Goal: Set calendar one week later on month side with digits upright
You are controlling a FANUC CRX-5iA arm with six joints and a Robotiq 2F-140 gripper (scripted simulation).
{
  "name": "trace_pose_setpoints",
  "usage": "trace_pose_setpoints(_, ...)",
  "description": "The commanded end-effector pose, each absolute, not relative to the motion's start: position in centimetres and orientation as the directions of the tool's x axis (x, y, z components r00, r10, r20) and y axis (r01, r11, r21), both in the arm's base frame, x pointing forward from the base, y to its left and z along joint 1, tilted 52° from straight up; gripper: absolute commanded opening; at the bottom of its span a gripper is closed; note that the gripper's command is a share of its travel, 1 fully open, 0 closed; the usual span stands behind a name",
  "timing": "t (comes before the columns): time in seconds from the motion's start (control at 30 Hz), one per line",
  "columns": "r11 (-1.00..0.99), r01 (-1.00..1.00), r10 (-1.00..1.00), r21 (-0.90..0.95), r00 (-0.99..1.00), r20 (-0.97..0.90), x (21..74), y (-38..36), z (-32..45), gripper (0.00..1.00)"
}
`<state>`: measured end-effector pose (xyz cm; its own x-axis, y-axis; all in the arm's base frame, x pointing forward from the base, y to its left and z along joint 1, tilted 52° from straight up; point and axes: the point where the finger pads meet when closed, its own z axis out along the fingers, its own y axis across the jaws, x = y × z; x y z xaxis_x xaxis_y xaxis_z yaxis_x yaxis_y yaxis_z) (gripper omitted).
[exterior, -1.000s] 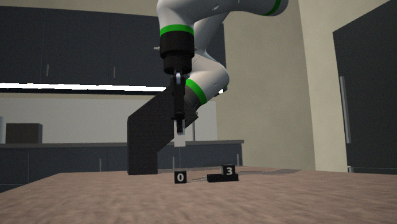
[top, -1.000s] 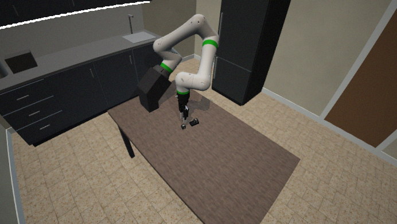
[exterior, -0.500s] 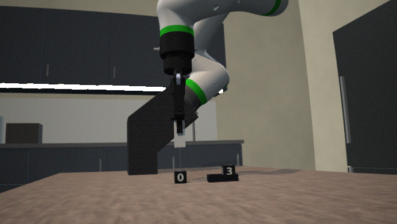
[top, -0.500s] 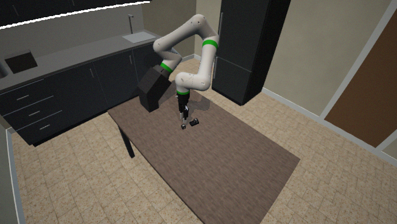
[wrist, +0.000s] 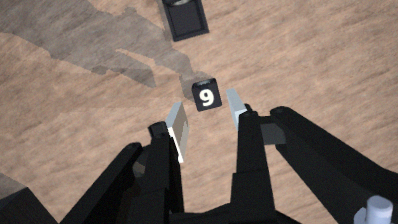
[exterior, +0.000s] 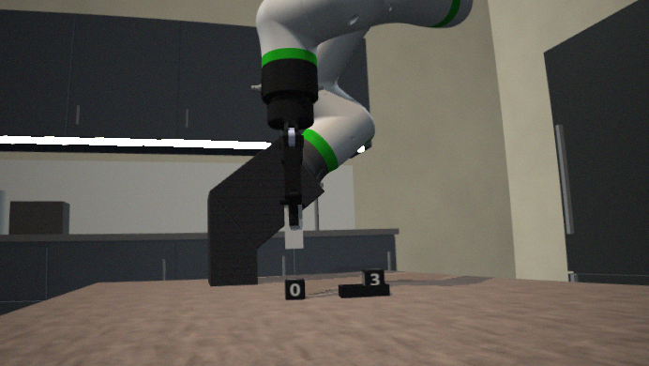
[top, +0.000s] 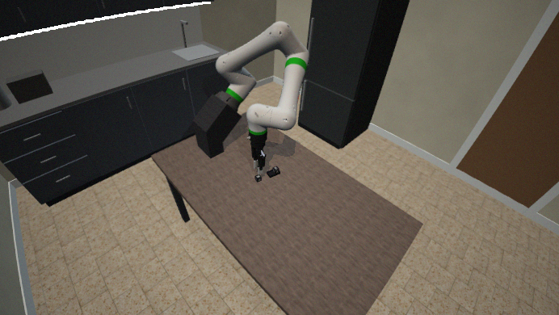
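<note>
from the wrist view my gripper (wrist: 207, 108) hangs above the worktop (wrist: 310, 60), fingers partly spread and grasping nothing. the loose cube (wrist: 207, 94) sits straight below, centred in the gap between the tips but well under them, 9 on top and 0 facing the exterior view. i judge a plain vertical drop brackets it. farther off, apart from it, the tray (exterior: 363, 291) carries the other cube (exterior: 374, 278), showing 3.

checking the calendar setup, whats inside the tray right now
One cube showing a 3 stands in the tray, at its right end. The tray floor beside it is hidden by the front wall. The other cube sits outside on the table, below the open pincer.
</note>
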<state>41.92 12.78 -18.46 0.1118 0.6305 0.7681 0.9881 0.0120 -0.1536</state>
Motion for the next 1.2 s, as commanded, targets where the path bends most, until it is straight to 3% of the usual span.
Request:
trace_pose_setpoints(0.0, 0.012, 0.988, 0.631, -0.153, 0.112, 0.768, 41.9, 13.1, -18.7, 0.28)
trace_pose_setpoints(1.17, 0.012, 0.988, 0.631, -0.153, 0.112, 0.768, 41.5, 15.7, -20.9, 0.28)
